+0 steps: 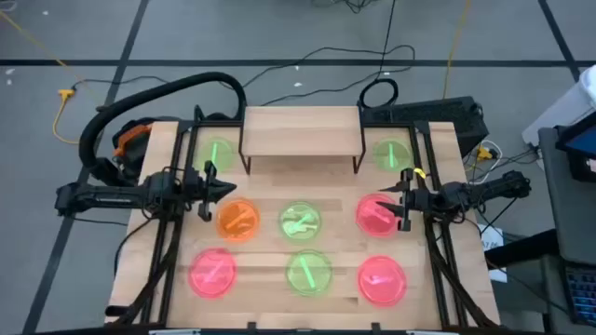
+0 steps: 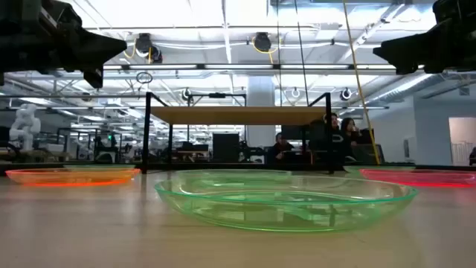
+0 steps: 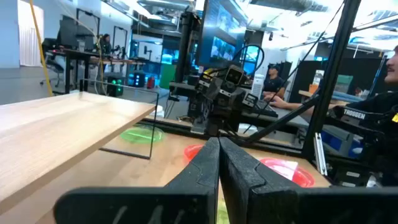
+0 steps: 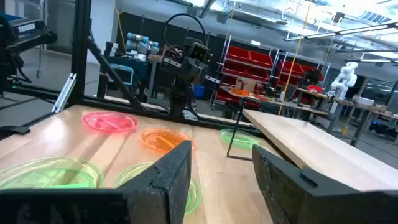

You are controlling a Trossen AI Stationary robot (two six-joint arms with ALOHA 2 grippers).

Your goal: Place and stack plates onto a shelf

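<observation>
The shelf [image 1: 303, 130], a light-wood board on thin black legs, stands at the far middle of the table. Several plates lie flat on the tabletop: green ones [image 1: 216, 152] [image 1: 391, 154] beside the shelf, an orange one [image 1: 237, 221], a green one [image 1: 300, 221] and a pink one [image 1: 377, 212] in the middle row, and pink [image 1: 212, 273], green [image 1: 307, 273] and pink [image 1: 382, 279] near the front. My left gripper [image 1: 216, 186] hovers shut above the table beside the orange plate. My right gripper [image 1: 396, 200] hovers open over the pink plate's far edge, holding nothing.
Black rails [image 1: 168, 251] run along both table sides. Cables and a hose [image 1: 158, 98] lie behind the far edge. In the low view both grippers [image 2: 97, 48] [image 2: 387, 50] hang well above the plates. People sit in the room beyond [image 2: 349, 134].
</observation>
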